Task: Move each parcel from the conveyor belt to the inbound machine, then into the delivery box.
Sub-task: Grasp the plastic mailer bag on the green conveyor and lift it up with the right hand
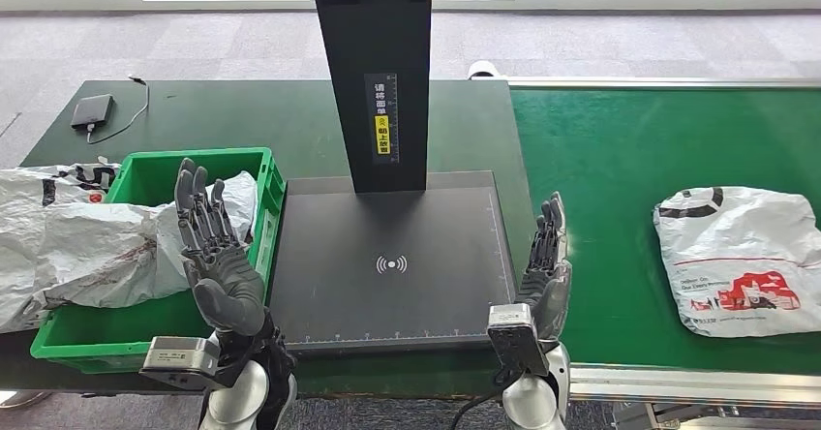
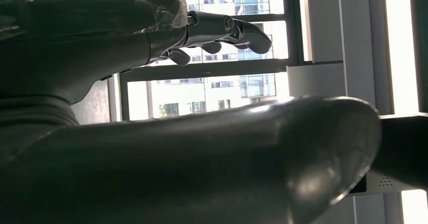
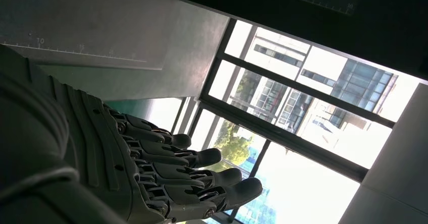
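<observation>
A white parcel bag with red and black print lies on the green conveyor belt at the right. The black inbound machine platform sits in the middle with its tall black column. At the left, the green delivery box holds crumpled white parcels. My left hand is raised with fingers spread at the box's right wall, holding nothing. My right hand stands edge-on at the platform's right edge, fingers straight and empty. The right wrist view shows its fingers extended, with nothing in them.
A black device with a cable lies on the dark green table at the back left. Another white parcel hangs over the box's left side. Windows and grey floor lie beyond the table.
</observation>
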You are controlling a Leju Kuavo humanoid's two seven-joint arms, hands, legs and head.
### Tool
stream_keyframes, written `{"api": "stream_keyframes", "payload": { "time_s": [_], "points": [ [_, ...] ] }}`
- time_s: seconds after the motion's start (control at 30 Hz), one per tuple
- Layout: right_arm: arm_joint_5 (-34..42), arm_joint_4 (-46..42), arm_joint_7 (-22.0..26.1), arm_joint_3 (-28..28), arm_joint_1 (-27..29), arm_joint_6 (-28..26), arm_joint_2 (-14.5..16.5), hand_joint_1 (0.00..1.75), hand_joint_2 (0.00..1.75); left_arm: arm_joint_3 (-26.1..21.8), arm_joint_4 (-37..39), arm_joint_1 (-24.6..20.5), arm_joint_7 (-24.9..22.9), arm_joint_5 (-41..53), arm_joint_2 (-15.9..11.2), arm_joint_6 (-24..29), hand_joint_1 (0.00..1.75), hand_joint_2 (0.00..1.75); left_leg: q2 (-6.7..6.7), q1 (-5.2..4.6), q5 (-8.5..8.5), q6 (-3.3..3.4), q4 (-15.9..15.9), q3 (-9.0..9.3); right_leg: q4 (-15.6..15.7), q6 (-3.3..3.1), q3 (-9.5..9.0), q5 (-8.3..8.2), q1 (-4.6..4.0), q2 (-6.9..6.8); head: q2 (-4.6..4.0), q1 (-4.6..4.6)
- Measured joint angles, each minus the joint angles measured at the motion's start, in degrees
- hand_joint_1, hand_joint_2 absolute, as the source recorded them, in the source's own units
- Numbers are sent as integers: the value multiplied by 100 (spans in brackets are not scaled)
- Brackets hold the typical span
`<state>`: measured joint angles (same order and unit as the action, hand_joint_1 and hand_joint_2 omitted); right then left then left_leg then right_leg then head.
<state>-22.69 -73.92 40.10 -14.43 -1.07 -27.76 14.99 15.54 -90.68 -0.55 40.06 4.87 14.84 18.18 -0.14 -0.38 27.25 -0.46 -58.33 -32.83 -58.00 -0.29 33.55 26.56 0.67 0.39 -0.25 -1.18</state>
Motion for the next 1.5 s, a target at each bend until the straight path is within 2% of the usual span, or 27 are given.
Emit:
{"api": "stream_keyframes", "payload": {
  "time_s": [1.5],
  "points": [
    [0,0,3,0,0,0,0,0,0,0,0,0,0,1,0,0,0,0,0,0,0,0,0,0,0,0,0,0,0,0,1,0]
  ]
}}
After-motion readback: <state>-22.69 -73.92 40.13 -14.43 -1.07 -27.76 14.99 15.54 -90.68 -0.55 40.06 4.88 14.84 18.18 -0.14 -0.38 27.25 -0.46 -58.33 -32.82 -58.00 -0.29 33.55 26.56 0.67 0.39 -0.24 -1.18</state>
